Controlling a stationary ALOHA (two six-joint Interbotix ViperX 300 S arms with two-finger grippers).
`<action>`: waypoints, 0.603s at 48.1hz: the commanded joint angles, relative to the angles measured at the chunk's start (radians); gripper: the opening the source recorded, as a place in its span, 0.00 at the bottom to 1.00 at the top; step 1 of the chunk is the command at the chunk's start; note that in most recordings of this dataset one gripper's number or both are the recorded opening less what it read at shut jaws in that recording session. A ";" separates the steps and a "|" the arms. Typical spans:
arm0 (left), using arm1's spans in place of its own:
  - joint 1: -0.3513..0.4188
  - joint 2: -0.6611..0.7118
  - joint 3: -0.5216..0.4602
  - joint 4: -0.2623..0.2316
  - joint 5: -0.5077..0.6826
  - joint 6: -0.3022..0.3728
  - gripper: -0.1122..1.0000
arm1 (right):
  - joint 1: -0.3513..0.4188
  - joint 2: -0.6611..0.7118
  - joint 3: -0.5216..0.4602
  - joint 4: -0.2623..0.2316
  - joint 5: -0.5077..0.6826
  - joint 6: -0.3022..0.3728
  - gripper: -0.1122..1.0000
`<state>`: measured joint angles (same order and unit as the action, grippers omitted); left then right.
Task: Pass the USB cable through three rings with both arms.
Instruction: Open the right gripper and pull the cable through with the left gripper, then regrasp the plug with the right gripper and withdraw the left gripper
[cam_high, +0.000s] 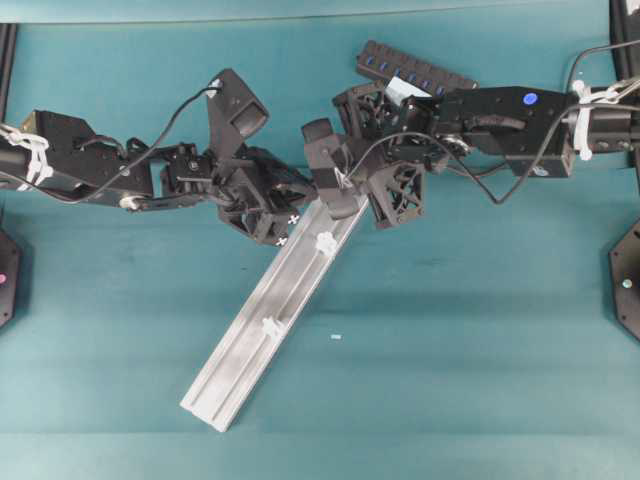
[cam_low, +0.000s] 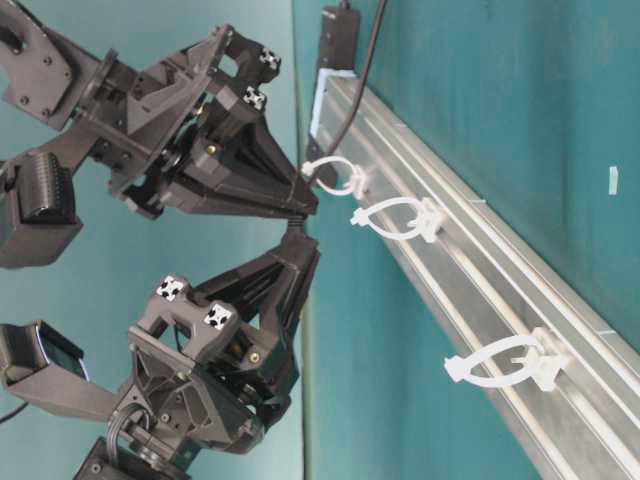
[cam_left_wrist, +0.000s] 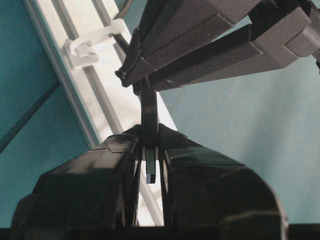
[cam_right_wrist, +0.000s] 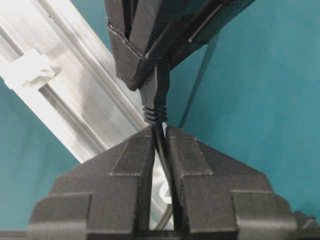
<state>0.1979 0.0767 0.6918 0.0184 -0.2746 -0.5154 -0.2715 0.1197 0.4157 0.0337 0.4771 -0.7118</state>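
Aluminium rail (cam_high: 268, 325) lies diagonally on our teal counter (cam_high: 450, 350), three white rings (cam_low: 398, 219) clipped along it. We meet above its upper end. Our left end effector (cam_left_wrist: 150, 150) is clamped on the USB plug (cam_left_wrist: 150, 170), whose silver tip shows between the pads. Our right end effector (cam_right_wrist: 159, 131) is pressed together on the USB cable (cam_right_wrist: 160, 142) just behind the plug's ribbed strain relief. In the table-level view the cord runs through the ring nearest the black hub (cam_high: 415, 72).
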 joint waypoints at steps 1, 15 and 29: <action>-0.008 -0.044 -0.005 0.003 -0.003 -0.002 0.19 | -0.005 0.003 -0.008 -0.026 0.012 0.009 0.19; -0.012 -0.049 0.009 0.003 -0.003 -0.002 0.53 | -0.005 0.029 -0.008 -0.058 0.037 0.006 0.19; -0.034 -0.163 0.083 0.003 0.006 0.003 0.94 | 0.003 0.048 -0.006 -0.081 0.063 -0.092 0.19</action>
<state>0.1703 0.0215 0.7655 0.0184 -0.2654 -0.5154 -0.2792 0.1580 0.4111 -0.0414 0.5262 -0.7624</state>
